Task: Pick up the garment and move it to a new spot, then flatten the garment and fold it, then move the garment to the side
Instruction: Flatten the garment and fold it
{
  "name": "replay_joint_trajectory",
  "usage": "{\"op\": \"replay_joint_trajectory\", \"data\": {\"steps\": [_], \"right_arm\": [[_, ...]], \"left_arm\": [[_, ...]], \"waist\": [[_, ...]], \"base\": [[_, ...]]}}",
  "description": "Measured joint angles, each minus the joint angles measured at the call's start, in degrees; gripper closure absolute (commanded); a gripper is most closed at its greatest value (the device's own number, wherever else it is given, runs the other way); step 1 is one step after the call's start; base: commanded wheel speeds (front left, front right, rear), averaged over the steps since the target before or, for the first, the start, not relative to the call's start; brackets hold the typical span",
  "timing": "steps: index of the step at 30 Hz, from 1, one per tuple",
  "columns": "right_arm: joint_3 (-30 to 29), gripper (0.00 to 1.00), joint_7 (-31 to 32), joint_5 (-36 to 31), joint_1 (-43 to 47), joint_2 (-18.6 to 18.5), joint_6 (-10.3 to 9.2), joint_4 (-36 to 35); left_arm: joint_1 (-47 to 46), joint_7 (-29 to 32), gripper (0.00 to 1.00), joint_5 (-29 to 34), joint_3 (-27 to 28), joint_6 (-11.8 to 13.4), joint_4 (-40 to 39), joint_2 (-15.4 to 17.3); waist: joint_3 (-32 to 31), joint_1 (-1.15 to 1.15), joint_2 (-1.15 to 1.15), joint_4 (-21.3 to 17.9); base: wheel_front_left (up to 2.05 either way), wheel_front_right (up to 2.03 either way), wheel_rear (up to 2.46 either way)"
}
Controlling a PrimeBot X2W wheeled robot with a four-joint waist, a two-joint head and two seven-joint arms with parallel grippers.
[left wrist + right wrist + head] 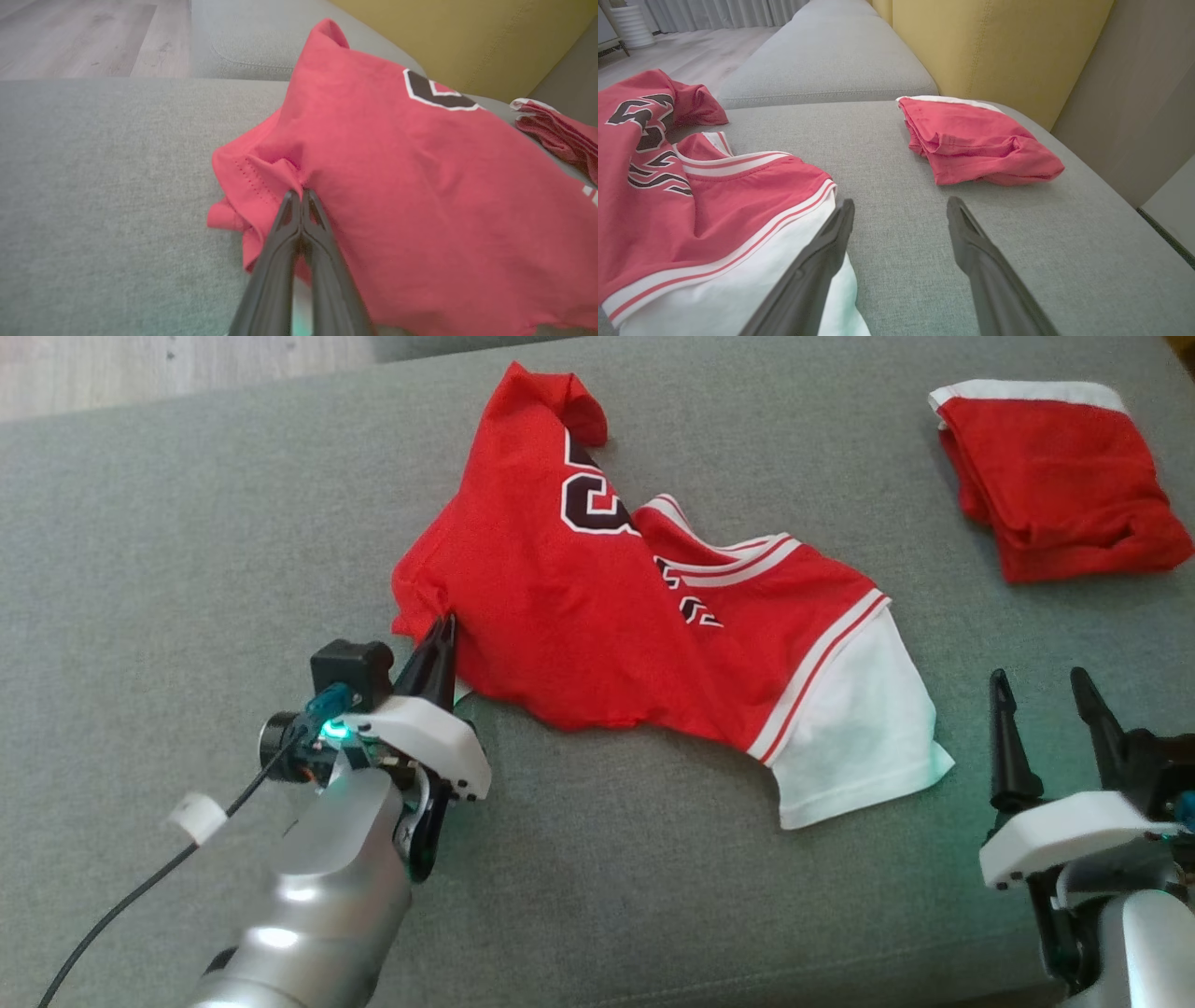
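Note:
The garment (597,607) is a red jersey with black-and-white numbers, white stripes and a white sleeve, lying crumpled in the middle of the grey cushion. My left gripper (443,627) is shut on its near left hem. In the left wrist view the fingertips (301,192) pinch a puckered fold of the red cloth (397,186). My right gripper (1041,683) stands open at the lower right, just right of the white sleeve, holding nothing. In the right wrist view its fingers (900,207) frame bare cushion, with the sleeve (714,205) beside the left finger.
A second red garment (1064,476), folded with a white edge, lies at the back right (971,144). The grey sofa cushion (187,569) stretches wide to the left. A yellow backrest (994,46) rises behind, and wooden floor (140,364) lies beyond the far edge.

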Motion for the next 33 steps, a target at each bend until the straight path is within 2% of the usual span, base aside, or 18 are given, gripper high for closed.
{"op": "replay_joint_trajectory", "data": {"steps": [7,15,24,27,31,32,33], "right_arm": [[-1.58,0.00,-0.51,0.01,0.10,0.00,0.00,0.73],[-2.00,0.00,-0.93,0.44,0.74,0.01,0.00,1.89],[-2.56,0.00,-0.94,0.97,3.20,0.01,0.00,2.26],[-2.48,0.00,-0.93,0.96,3.23,0.01,0.00,2.37],[-2.00,0.00,-0.92,0.94,3.26,0.01,0.00,2.69],[-1.92,0.00,-0.91,0.93,3.26,0.01,0.00,2.82],[-1.82,0.00,-0.89,0.93,3.27,0.01,0.00,2.97]], "left_arm": [[-0.74,-1.32,1.00,2.85,-0.42,3.08,-3.91,0.58],[-0.42,-1.54,1.00,6.86,-0.51,6.08,-15.63,5.24],[17.33,4.35,1.00,5.35,-0.78,11.99,-28.64,12.76],[21.33,4.34,1.00,3.87,0.80,14.17,-30.30,13.92],[23.64,4.54,1.00,2.46,1.40,14.86,-30.31,13.84],[23.98,4.36,0.75,2.26,1.46,15.10,-30.31,13.70],[24.26,3.74,0.29,2.23,1.56,15.32,-30.27,13.56]], "waist": [[-2.05,0.00,0.00,1.30],[-6.12,-0.01,0.00,3.52],[-7.26,-0.01,0.00,5.36],[-7.05,-0.01,0.00,5.39],[-6.87,-0.01,0.00,5.32],[-6.87,0.00,0.00,5.34],[-6.91,-0.01,0.00,5.38]], "base": [[0.00,0.00,0.00],[0.00,0.00,0.00],[0.00,0.00,0.00],[0.00,0.00,0.00],[0.00,0.00,0.00],[0.00,0.00,0.00],[0.00,0.00,0.00]]}}
